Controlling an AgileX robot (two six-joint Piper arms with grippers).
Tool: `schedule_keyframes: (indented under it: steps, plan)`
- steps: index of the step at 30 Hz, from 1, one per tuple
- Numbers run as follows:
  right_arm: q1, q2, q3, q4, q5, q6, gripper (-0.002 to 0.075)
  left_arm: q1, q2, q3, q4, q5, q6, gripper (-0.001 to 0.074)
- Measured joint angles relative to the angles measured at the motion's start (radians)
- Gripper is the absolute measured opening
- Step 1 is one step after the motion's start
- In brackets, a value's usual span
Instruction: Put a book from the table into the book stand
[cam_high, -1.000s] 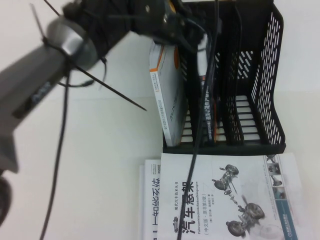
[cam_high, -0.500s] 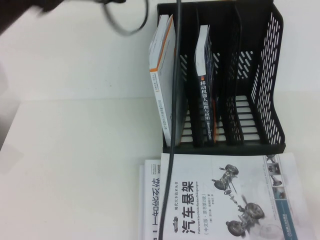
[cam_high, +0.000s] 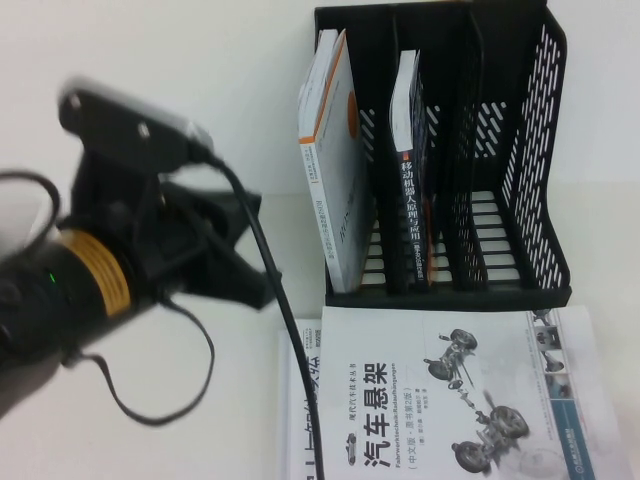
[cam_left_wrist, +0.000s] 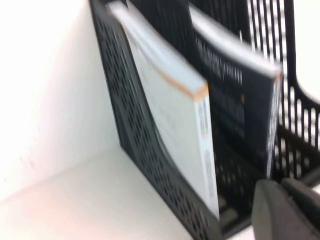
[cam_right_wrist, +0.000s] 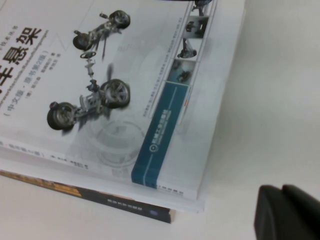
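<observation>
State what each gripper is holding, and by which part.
Nothing. The left gripper is shut and empty beside the book stand; the right gripper holds nothing near the white book.

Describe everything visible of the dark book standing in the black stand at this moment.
The dark navy book stands upright on its lower edge in the middle slot of the black book stand, spine facing the camera with white Chinese characters down it, white page edges on top. It looks like a paperback. A white book with an orange stripe leans in the next slot, a divider between them. Nothing grips it: the left gripper, shut, is off to the stand's left above the table; the right gripper is near the book stack.
</observation>
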Motion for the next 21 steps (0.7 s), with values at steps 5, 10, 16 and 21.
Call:
schedule_keyframes:
  steps: [5,10,16,21]
  plan:
    - [0.000,0.000,0.000,0.000,0.000,0.000,-0.0003,0.000,0.004,0.034,0.002,-0.051,-0.014,-0.0001]
    - [0.000,0.000,0.000,0.000,0.000,0.000,-0.0003,0.000,0.008,0.034,0.006,-0.101,-0.014,-0.0001]
    - [0.000,0.000,0.000,0.000,0.000,-0.002,-0.0003,0.000,0.049,0.034,0.009,-0.095,-0.016,-0.0001]
    - [0.000,0.000,0.000,0.000,0.000,-0.002,-0.0003,0.039,0.017,0.046,0.009,0.023,-0.016,-0.0001]
